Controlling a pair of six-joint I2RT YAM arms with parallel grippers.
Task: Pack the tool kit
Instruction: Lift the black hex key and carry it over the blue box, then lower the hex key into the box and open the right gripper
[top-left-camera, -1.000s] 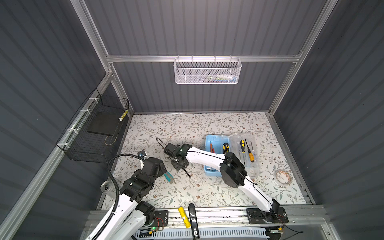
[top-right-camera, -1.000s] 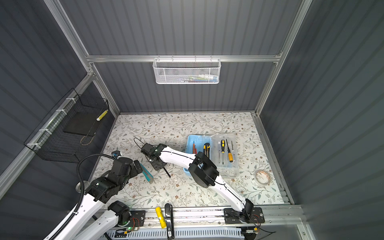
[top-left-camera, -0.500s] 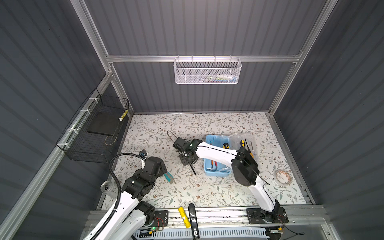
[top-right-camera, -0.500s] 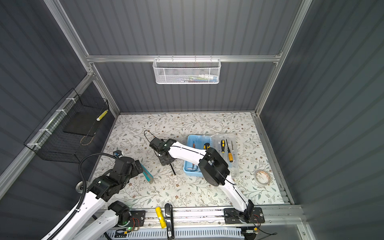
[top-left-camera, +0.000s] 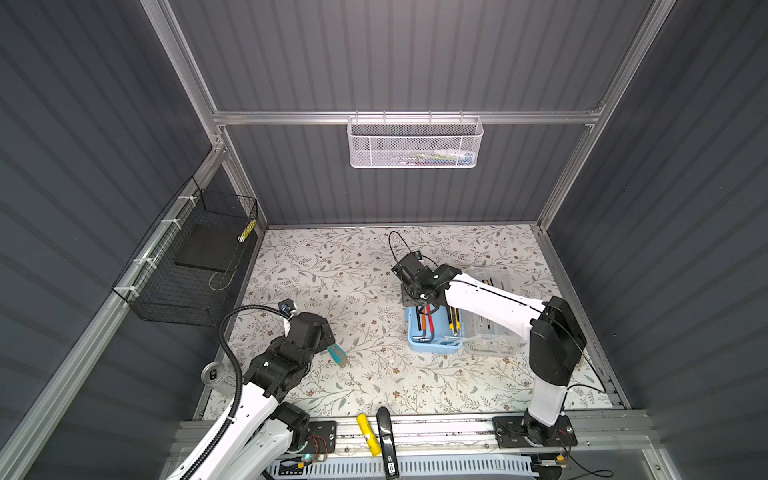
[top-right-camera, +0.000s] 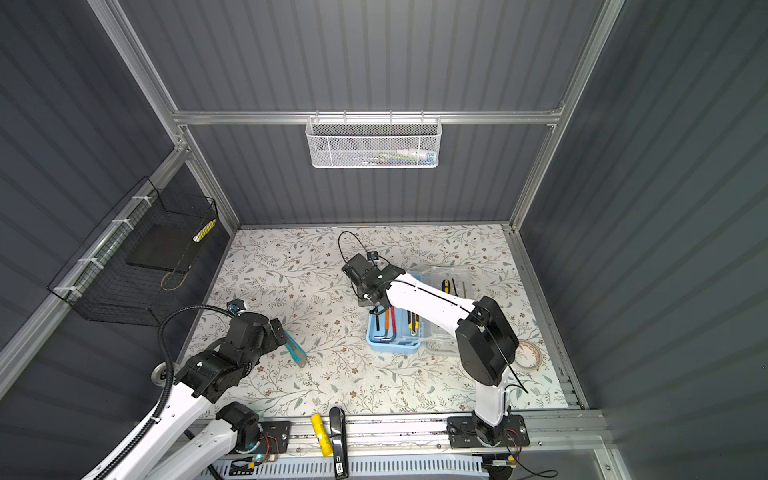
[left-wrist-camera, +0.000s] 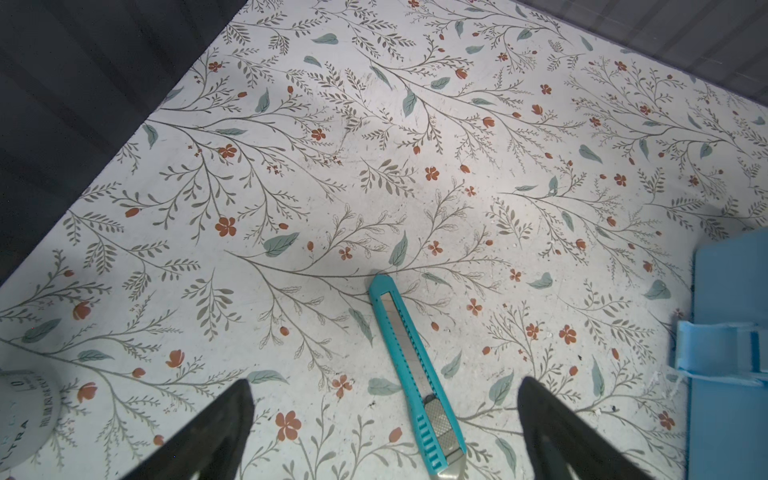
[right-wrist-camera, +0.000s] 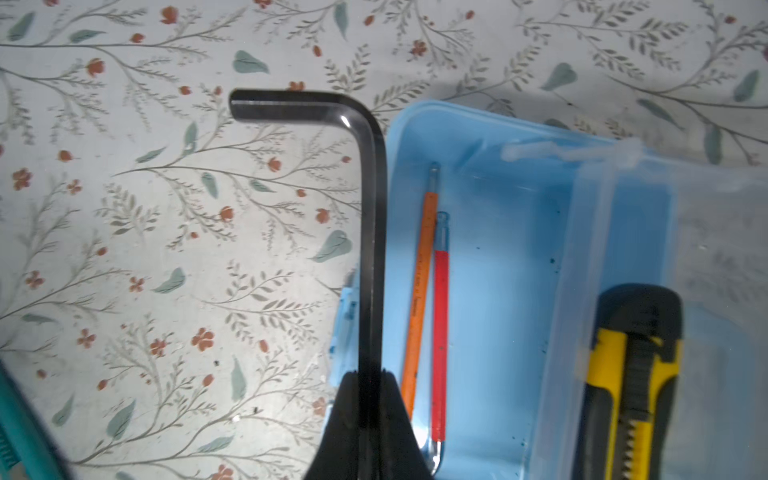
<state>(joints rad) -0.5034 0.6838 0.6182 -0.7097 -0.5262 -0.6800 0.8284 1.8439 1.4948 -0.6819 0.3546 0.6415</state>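
The counter (left-wrist-camera: 374, 166) is white with grey-green sprigs and rust-red flowers. Left of centre in a top view is the teal tool (top-left-camera: 337, 356). The case (right-wrist-camera: 498, 249) is light blue. There is an orange hex key (right-wrist-camera: 422, 291), a red hex key (right-wrist-camera: 440, 332), a black hex key (right-wrist-camera: 370, 228) and a yellow-black knife (right-wrist-camera: 636, 374).

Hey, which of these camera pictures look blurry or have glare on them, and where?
Right wrist view: soft overall, the yellow-black knife blurred; a small glint on the bend of the black hex key that the shut right gripper holds. Left wrist view: sharp, the teal knife crisp. In both top views: even light, soft arm shadows on the table.
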